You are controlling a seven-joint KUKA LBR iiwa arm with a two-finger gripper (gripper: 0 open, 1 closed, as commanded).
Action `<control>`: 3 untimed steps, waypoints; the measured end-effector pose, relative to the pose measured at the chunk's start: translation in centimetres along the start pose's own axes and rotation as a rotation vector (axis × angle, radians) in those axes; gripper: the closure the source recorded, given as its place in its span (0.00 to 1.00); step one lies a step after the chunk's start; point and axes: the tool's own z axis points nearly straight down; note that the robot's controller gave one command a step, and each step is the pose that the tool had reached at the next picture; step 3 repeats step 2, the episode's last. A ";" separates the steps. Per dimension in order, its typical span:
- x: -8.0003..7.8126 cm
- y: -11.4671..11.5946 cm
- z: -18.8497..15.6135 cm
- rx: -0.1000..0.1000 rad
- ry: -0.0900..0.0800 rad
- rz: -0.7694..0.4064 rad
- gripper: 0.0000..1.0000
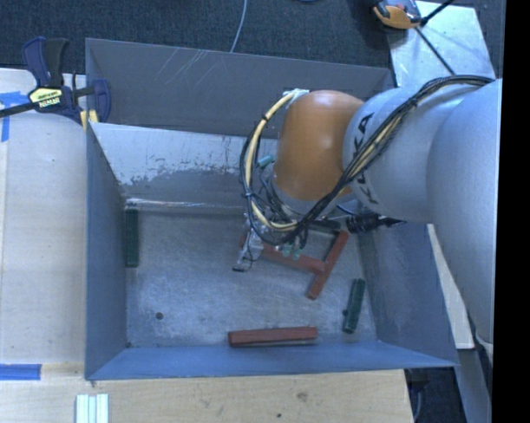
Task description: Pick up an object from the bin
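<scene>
Orange wrist cover (315, 143) overhangs the gripper (244, 259); we cannot tell its state. Approach step, we judge; next, straddle the adjacent red-brown angle piece (322, 267) and close.

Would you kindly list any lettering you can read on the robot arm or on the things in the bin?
Black lettering on the silver arm, beside the orange cover: partly hidden, not readable as a word.
Reddish bar, reddish angled piece, left green stick, right green stick: no text visible.

Two green sticks (130, 236) (354, 305), two red-brown pieces (272, 337) (322, 267)
</scene>
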 end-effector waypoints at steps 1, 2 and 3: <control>1.1 0.9 -5.8 -0.001 -0.009 -0.064 1.00; 0.9 1.3 -14.5 -0.003 -0.015 -0.301 1.00; 0.9 1.3 -14.5 -0.003 -0.015 -0.301 1.00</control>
